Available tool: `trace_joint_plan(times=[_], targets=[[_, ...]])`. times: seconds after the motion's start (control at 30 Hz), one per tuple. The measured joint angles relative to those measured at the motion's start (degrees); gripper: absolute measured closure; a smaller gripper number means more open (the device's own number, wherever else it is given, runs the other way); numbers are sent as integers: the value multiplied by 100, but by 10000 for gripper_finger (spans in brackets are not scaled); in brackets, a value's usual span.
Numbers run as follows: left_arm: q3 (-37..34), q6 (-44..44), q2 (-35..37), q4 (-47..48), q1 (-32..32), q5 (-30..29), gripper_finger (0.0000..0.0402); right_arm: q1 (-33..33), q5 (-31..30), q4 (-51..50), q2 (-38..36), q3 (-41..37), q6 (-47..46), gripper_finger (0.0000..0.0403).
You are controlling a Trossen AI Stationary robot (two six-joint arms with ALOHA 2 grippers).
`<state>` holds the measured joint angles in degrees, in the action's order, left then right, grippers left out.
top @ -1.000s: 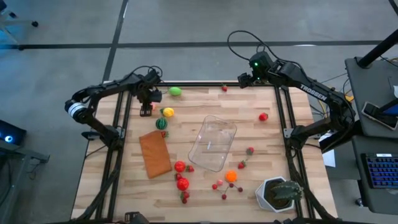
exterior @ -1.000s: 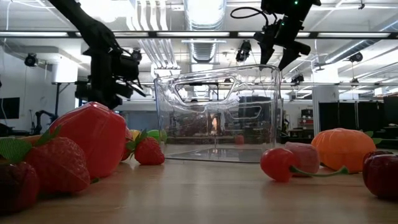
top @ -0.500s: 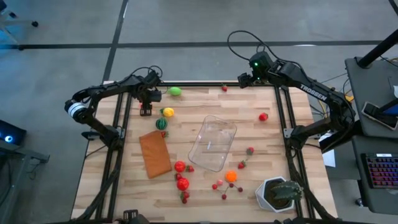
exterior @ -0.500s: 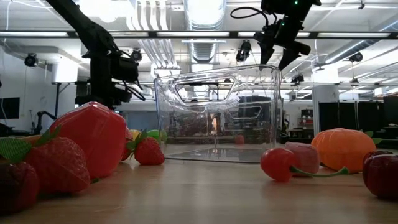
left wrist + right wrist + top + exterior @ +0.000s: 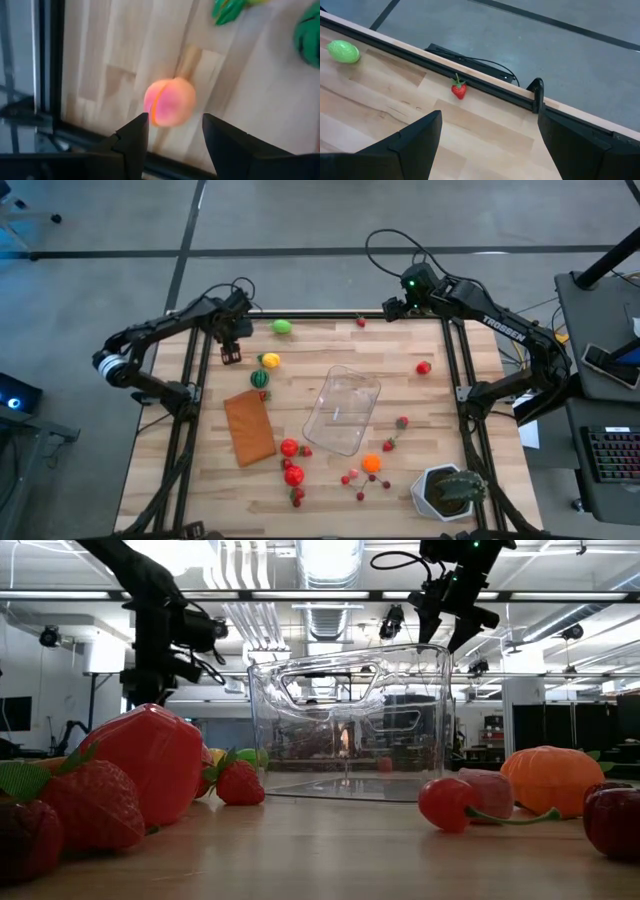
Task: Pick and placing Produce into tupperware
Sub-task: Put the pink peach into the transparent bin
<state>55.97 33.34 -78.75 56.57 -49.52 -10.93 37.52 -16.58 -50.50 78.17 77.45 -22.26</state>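
Note:
A pink-orange peach [image 5: 170, 102] lies on the wooden table [image 5: 400, 340] near its far left corner. My left gripper [image 5: 175, 120] points down over it, fingers apart, one on each side of the fruit's near part. In the high view the left gripper [image 5: 231, 356] hides the peach. The clear tupperware [image 5: 343, 410] stands mid-table with nothing in it. Other produce lies scattered: a green lime [image 5: 283, 327], a yellow fruit [image 5: 270, 361], a green melon [image 5: 260, 379], tomatoes [image 5: 291, 462], an orange [image 5: 371, 463]. My right gripper [image 5: 490, 150] hangs open over the far right corner. My left gripper comes at the peach from above, pointing steeply down, a finger [image 5: 135, 135] on each side of it. A narrow gap shows beside the other finger [image 5: 220, 135]. That finger does not touch the fruit; I cannot tell whether the first one does.
A flat brown-orange rectangle [image 5: 249, 427] lies left of the tupperware. A plant in a white pot [image 5: 450, 490] stands at the near right corner. A small strawberry [image 5: 459, 90] sits by the far edge rail. Red fruits [image 5: 424, 367] lie right of the container.
My left gripper has risen from the table near the far left corner and rolled about its own pointing line. The right arm has kept still.

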Motion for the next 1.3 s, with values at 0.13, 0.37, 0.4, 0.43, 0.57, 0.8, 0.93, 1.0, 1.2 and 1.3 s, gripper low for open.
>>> trace_joint_plan(times=[0.13,0.37,0.4,0.43,0.57,0.8,0.93,1.0,1.2,1.3], targets=[[-29,-204,16,-80,75,-883,211,0,0,0,0,0,0,80],[-118,-1563,27,-275,86,-968,209,0,-2,2,0,0,44,80],[-127,-1623,27,-308,88,-923,209,0,-2,1,0,0,44,80],[-127,-1650,27,-336,92,-850,209,0,-2,2,0,0,44,80],[-127,-1664,27,-411,115,-536,209,0,-2,0,0,0,44,80],[-129,-1818,27,-421,127,-361,192,0,0,-3,0,0,44,80],[-132,-2267,8,-327,127,-316,155,0,-1,-3,2,0,44,80],[-132,-2859,5,-263,127,-299,145,0,0,-3,2,0,44,80],[-165,-4794,5,192,116,289,161,0,-1,-3,2,0,44,80],[-169,-4806,5,357,206,1,205,2,0,0,2,0,64,80]])
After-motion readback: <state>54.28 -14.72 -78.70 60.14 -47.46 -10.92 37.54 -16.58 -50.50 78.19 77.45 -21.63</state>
